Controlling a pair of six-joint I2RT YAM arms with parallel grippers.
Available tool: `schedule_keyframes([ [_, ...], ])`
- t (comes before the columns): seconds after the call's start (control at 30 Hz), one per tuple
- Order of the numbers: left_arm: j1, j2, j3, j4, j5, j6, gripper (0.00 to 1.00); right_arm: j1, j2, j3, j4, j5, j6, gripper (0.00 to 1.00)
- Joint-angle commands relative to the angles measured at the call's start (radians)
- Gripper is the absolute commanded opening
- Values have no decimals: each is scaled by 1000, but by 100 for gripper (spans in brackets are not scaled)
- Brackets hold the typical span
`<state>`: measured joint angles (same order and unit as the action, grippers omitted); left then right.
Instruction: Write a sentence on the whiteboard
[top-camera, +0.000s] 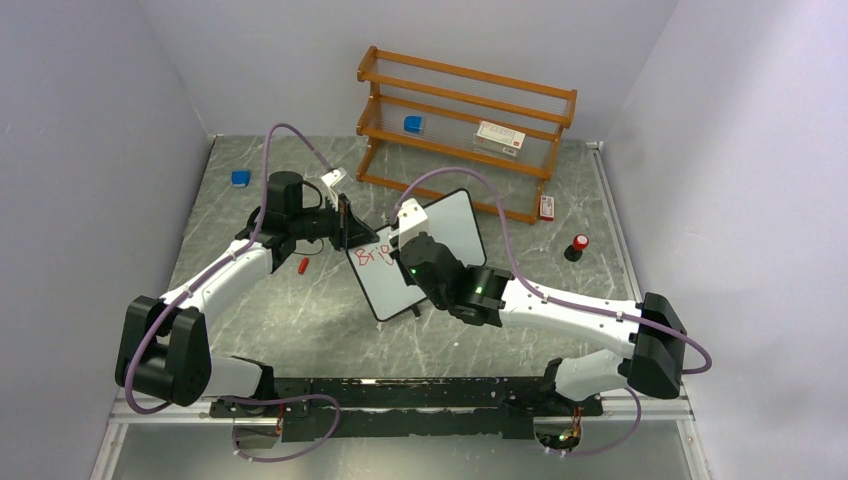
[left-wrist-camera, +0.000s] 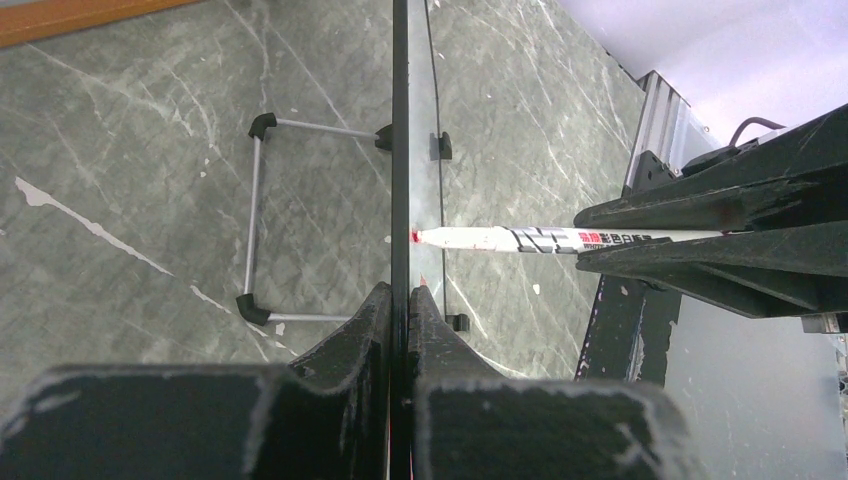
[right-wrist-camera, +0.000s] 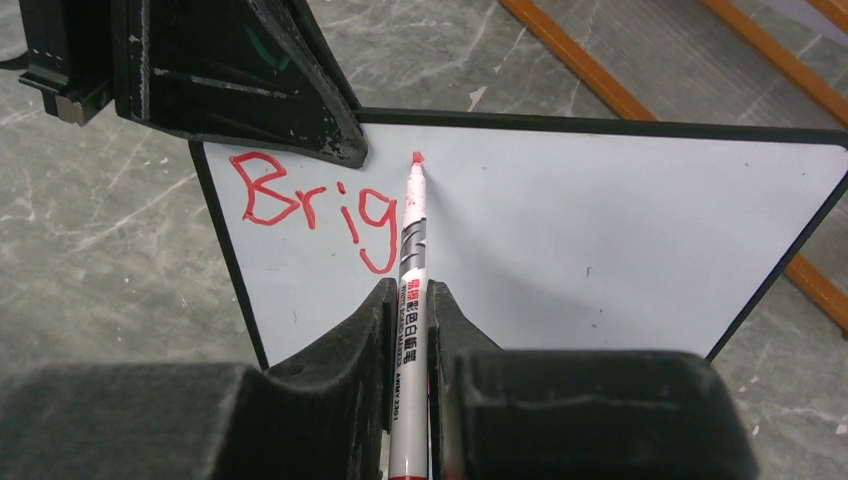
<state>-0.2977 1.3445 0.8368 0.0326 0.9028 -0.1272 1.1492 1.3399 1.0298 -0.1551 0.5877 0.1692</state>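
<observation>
Gleaming rectangular whiteboard (right-wrist-camera: 600, 230), slim cylindrical marker (right-wrist-camera: 412, 255)

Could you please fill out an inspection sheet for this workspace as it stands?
Surface: grey marbled tabletop, white-veined.
Job's things: small black-framed whiteboard, red "Brig" written on it; white red-tipped marker, tip at the board.
Clutter: small red cap, blue block, red-topped black knob, red-and-white box.
Claws: left claw shut on the whiteboard's edge; right claw shut on the marker.
Cables: purple cables looping over both arms.
Surroundings: orange wooden shelf holding a blue item and a white box; plain grey walls.
</observation>
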Motion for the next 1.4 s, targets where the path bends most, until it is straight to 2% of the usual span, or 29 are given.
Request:
schedule_keyframes([
  [0.0,-8,-6,8,-8,25,40,5,-6,13,9,-65,-15,34,0],
  [0.57,-8,-5,8,-7,25,40,5,2,6,-6,-136,-54,61,0],
  [1.37,-9,-2,8,-6,30,40,5,3,-18,-14,-25,21,43,0],
])
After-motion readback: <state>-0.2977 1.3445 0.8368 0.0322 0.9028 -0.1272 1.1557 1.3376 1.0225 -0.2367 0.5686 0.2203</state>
